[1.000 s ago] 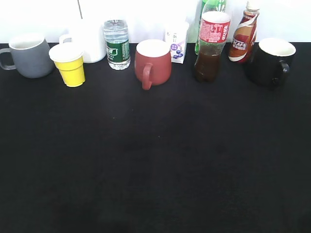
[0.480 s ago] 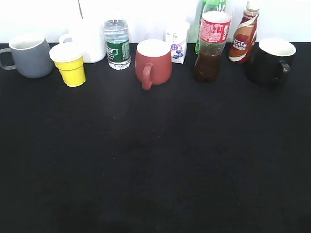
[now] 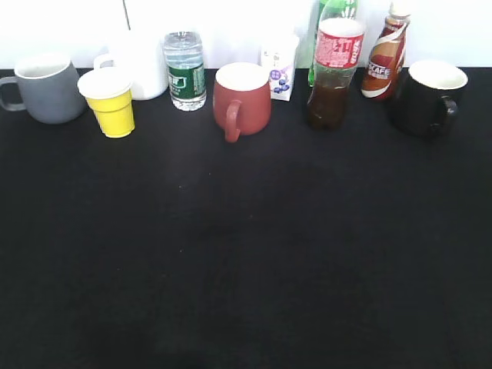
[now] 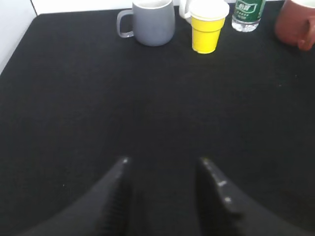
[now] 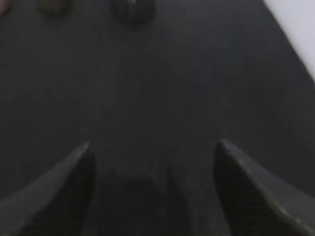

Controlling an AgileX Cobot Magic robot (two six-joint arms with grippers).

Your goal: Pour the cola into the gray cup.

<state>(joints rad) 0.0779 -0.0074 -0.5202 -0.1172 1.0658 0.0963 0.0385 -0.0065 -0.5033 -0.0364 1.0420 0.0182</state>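
The cola, a clear bottle of dark liquid with a red label, stands upright at the back right of the black table. The gray cup stands at the back left, handle to the left; it also shows in the left wrist view. My left gripper is open and empty, high over the bare cloth, well short of the cup. My right gripper is open and empty over bare cloth in a blurred view. Neither gripper shows in the exterior view.
Along the back stand a yellow paper cup, a white mug, a water bottle, a dark red mug, a small carton, a green bottle, a coffee bottle and a black mug.
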